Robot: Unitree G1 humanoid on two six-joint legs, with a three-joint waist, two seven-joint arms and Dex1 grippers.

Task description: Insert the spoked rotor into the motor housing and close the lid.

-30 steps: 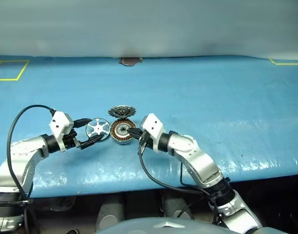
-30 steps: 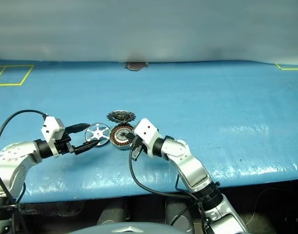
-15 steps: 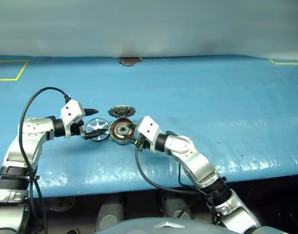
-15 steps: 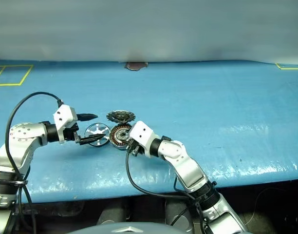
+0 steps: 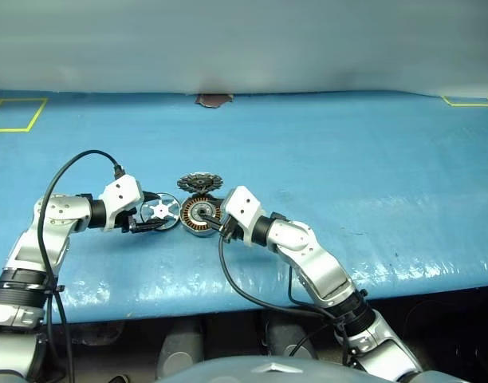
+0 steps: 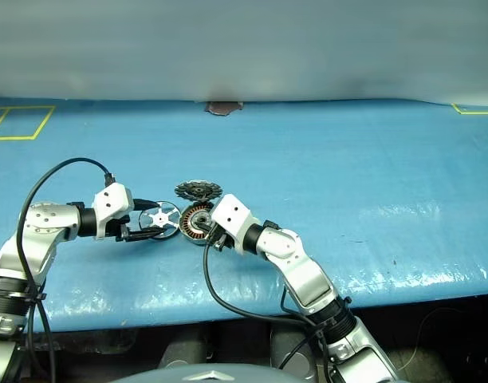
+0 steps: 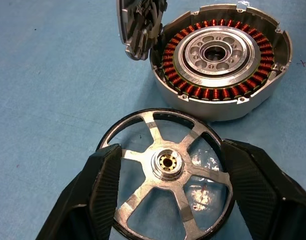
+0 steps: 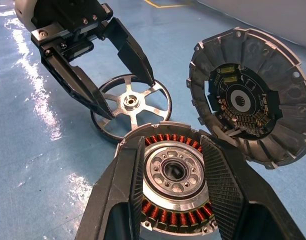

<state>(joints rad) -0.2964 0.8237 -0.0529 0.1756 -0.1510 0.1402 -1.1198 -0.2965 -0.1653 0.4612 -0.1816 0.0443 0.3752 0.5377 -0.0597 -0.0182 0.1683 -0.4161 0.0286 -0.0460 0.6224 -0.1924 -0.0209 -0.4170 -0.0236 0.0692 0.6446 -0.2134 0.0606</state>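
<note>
Left wrist view gives me the clearest read: my left gripper has its two black fingers straddling the spoked rotor, one at the rim's 9 o'clock and one at its 3 o'clock. A second ago they stood off from the wheel and at full spread; now they have come in over it and begun to narrow. They look to be touching or almost touching the rim, but I cannot tell whether they have firm hold yet. The rotor lies flat on the blue table.

From the head camera, the motor housing sits just beside the rotor, at its 3 o'clock. The lid leans against the housing at its 12 o'clock, its dark face showing in the right wrist view.

My right gripper has changed too: it was fully closed a second ago and now has its fingers partly spread above the housing, over the copper windings. They appear to be hovering over it, not bracing it.

I judge the pick of the rotor is just starting, with the housing standing on the table, not held. Insertion and lid closing are not yet done.
</note>
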